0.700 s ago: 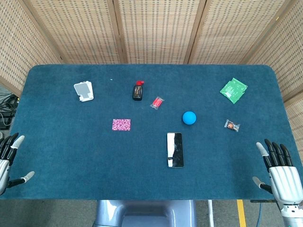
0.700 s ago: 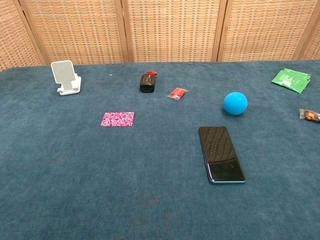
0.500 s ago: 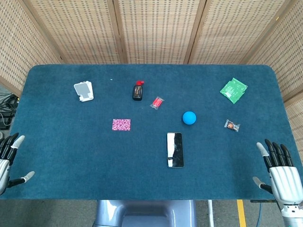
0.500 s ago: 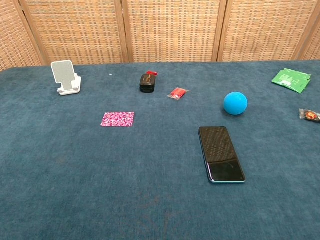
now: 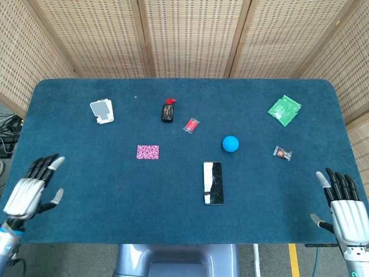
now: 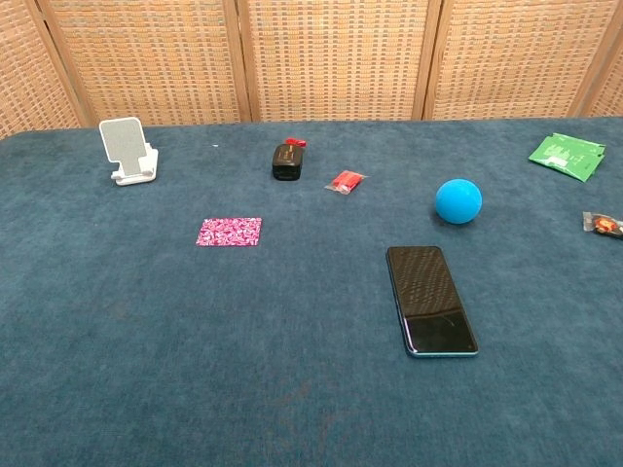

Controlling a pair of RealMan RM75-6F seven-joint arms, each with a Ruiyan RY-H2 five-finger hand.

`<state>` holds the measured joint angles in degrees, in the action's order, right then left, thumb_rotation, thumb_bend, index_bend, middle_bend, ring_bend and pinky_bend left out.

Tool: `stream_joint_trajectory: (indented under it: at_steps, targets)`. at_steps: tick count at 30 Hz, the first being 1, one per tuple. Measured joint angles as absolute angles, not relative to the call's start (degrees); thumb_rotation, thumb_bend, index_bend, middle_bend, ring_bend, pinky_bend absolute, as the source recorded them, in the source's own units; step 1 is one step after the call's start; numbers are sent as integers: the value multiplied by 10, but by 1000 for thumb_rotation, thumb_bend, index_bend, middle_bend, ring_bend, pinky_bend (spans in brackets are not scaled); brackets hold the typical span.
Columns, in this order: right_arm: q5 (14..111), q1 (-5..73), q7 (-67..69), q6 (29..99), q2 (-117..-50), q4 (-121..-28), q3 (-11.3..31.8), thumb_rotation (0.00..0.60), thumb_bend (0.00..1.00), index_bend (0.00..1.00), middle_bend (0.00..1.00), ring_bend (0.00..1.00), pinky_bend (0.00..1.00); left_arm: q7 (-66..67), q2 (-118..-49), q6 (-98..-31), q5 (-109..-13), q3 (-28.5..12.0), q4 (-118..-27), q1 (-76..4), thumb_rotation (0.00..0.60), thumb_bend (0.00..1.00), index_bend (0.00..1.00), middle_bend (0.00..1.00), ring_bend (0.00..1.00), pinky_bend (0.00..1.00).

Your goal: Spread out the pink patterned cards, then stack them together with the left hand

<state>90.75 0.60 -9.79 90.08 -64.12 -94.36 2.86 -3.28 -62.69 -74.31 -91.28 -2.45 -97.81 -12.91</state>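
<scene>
The left hand [image 5: 33, 189] hovers over the near-left edge of the table [image 5: 86, 173], fingers apart and holding nothing; 0.7 s ago it sat higher and farther left, half out of the head view, so it has come down and inward toward the cloth. Beyond it a white phone stand [image 5: 102, 111] sits at the far left. The cards [image 5: 147, 152] lie as one neat pink stack left of centre, well apart from the hand, with only bare cloth between them (nothing blocks the way). Behind the cards are a black bottle with a red cap [image 5: 167, 111] and, just right of it, a small red packet [image 5: 191, 125]. A dark phone [image 5: 213, 182] lies flat near the middle, a blue ball [image 5: 230, 143] beyond it. Farther right are a small wrapped sweet [image 5: 282, 153] and a green packet [image 5: 284, 109]. The right hand [image 5: 345, 210] hovers at the near-right corner, fingers spread and empty, barely shifted. Nothing on the table has moved.
</scene>
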Motion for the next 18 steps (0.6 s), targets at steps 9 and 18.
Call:
stream_joint_trajectory:
  at_steps: [9, 18]
  targets:
    - [875, 12, -103, 886, -641, -945, 41, 600, 0, 0, 0, 0, 0, 17, -673, -540, -835, -81, -979, -275, 600, 1000, 0, 0, 0, 0]
    - [863, 12, -103, 886, -639, -944, 47, 600, 0, 0, 0, 0, 0, 136, -761, -389, -605, -115, -917, -424, 600, 1000, 0, 0, 0, 0]
